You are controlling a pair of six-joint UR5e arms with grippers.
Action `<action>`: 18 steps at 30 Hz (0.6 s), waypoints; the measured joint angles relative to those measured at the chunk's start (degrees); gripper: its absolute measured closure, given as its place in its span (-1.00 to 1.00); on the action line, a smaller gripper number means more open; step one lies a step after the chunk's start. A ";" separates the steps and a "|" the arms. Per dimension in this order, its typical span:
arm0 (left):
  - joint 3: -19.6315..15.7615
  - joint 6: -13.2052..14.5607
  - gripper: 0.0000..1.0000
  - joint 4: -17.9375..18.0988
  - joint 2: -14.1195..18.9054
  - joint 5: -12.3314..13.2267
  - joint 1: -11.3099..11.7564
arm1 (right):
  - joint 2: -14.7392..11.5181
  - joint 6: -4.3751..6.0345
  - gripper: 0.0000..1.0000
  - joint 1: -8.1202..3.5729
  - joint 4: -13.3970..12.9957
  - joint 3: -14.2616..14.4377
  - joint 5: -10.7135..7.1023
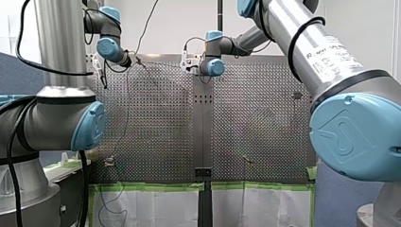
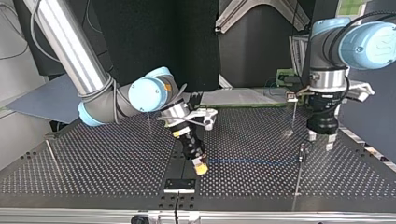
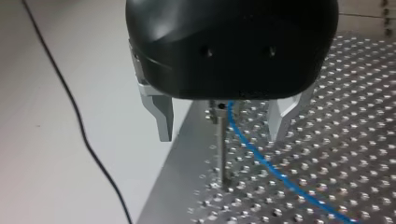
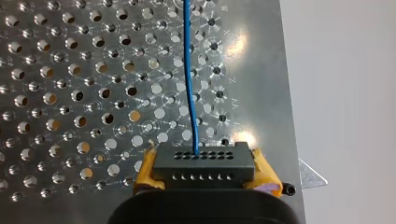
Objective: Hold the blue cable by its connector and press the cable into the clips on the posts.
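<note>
Reading the top view from its left: my right pincer [image 2: 200, 165] sits low over the perforated table [image 2: 93, 158], near the middle of the edge closest to that camera. It is closed on the black connector [image 4: 204, 163], with its yellow pads [image 4: 145, 168] pressed against the connector's two short ends. The blue cable [image 2: 252, 162] leaves the connector's face and runs low along the table toward the view's right, to a thin post [image 3: 222, 149]. There it meets the clip [image 3: 217, 111] at the top, but I cannot tell whether it is seated. My left pincer [image 3: 222, 126] hangs wide open beside that post, holding nothing.

I judge the cable to be light, thin and limp. It will bend and sag rather than push, so it wants keeping taut. The connector is the one rigid part, and its ends are the place to grip. The clip looks small, so a gentle press should do.
</note>
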 joint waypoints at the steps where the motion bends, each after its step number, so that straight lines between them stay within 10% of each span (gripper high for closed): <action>1: 0.00 0.43 -1.00 -0.58 0.03 -0.02 -0.03 | 0.00 0.00 1.00 0.00 0.00 0.02 0.00; 18: 0.94 6.12 -1.00 -2.50 1.67 4.90 -0.39 | -0.01 0.00 1.00 -0.13 0.01 0.15 0.00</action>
